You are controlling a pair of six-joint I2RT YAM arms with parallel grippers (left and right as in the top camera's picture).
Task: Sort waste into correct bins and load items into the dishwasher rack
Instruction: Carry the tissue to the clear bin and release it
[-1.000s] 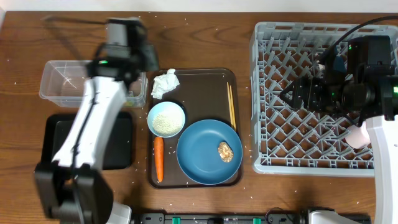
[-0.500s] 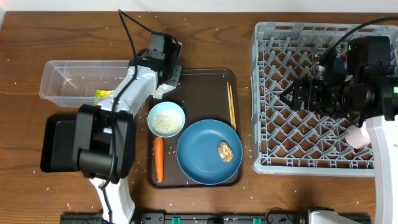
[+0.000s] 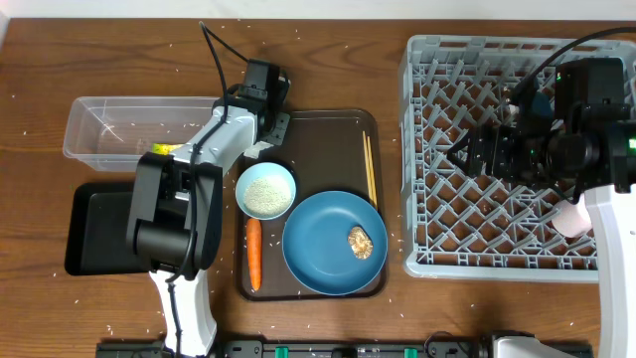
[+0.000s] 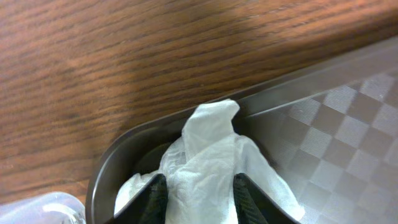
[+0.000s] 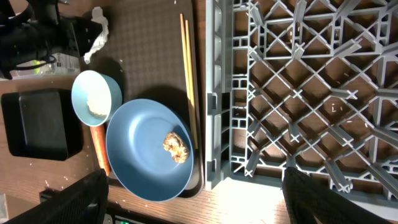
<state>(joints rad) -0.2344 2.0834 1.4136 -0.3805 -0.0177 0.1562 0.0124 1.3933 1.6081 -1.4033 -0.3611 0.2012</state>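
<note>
Standing at the right end of the tabletop, the grey dishwasher rack (image 3: 427, 89) has the right gripper (image 5: 194, 180) above it, claw spread wide and carrying nothing; I judge it is parked there, clear of the other arm's work.

The brown serving tray (image 3: 328, 149) lies mid-tabletop. The blue plate (image 3: 318, 249) sits at its near right corner, and the brown food lump (image 3: 359, 242) is on the plate.

At the left end, the clear tub (image 3: 99, 124) is by the far edge and the black tray (image 3: 99, 229) is nearer. A yellow-green wrapper (image 3: 164, 149) lies in the tub.

On the serving tray, the orange carrot (image 3: 253, 254) lies along the left edge and the chopsticks (image 3: 370, 169) along the right.

In its far left corner, the left gripper (image 4: 199, 180) pinches the crumpled white tissue (image 4: 208, 143), one finger on each flank, probably to lift it to a bin.
</note>
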